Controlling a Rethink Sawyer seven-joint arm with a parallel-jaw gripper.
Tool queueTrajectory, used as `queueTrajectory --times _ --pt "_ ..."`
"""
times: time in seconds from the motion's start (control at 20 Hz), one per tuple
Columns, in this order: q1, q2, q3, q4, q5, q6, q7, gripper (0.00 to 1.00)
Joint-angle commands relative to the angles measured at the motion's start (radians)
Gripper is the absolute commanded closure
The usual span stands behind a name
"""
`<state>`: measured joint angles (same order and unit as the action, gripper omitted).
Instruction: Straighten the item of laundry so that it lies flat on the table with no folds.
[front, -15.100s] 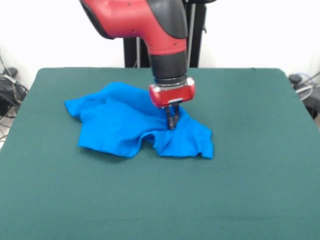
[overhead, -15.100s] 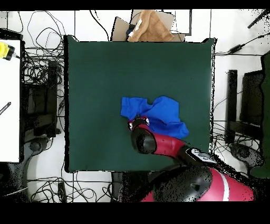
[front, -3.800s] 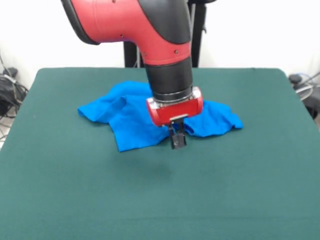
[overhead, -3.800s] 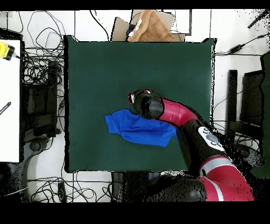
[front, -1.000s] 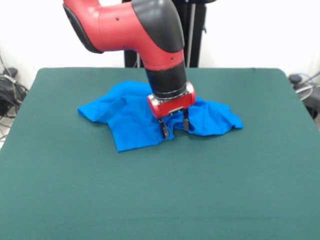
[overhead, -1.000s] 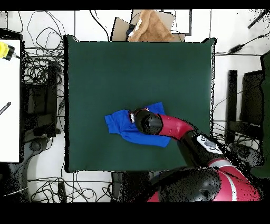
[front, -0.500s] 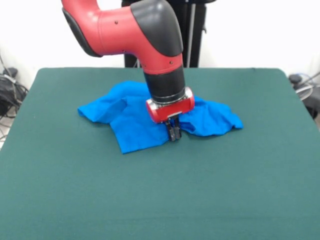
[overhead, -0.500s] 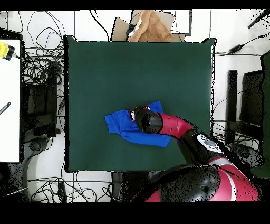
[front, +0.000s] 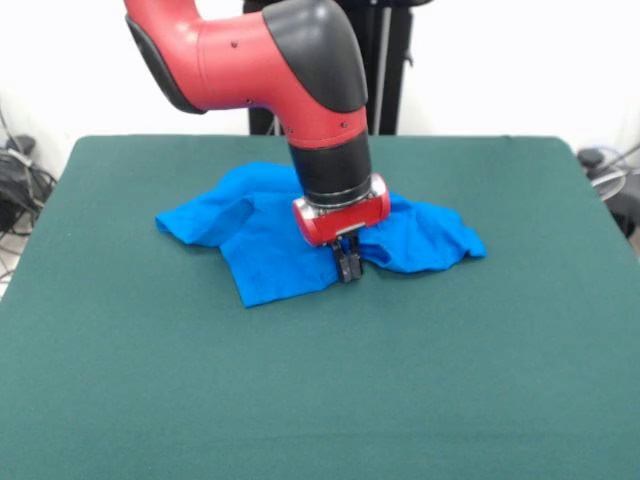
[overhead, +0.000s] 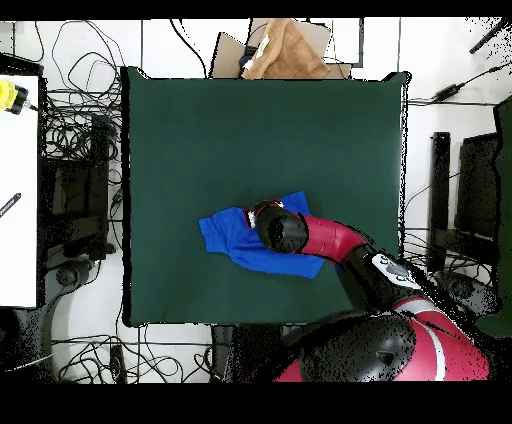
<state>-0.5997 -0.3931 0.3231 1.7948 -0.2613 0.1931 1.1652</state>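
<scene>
Since a second ago our gripper (front: 347, 270) has pinched the blue T-shirt's (front: 270, 245) front hem; we risk bunching new folds.

Shirt (front: 270, 245): you see it rumpled on the bench (front: 320, 400), toward its far side.
Gripper (front: 347, 268): pinched together on the shirt's near edge, mid-width.

Bright blue T-shirt (front: 270, 245) lies rumpled and folded, apparently plain side up, on green table (front: 480, 380).
</scene>
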Motion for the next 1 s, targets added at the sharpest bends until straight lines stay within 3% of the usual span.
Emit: queueTrajectory --times 0.05,0.5,1.0 --pt "0.075 0.059 0.002 -0.040 -0.008 -0.013 0.161 1.00" --pt "0.178 -0.095 -0.020 -0.025 0.095 0.124 0.226 1.00" --pt "0.285 -0.105 -0.062 -0.150 0.181 0.243 0.220 1.00"
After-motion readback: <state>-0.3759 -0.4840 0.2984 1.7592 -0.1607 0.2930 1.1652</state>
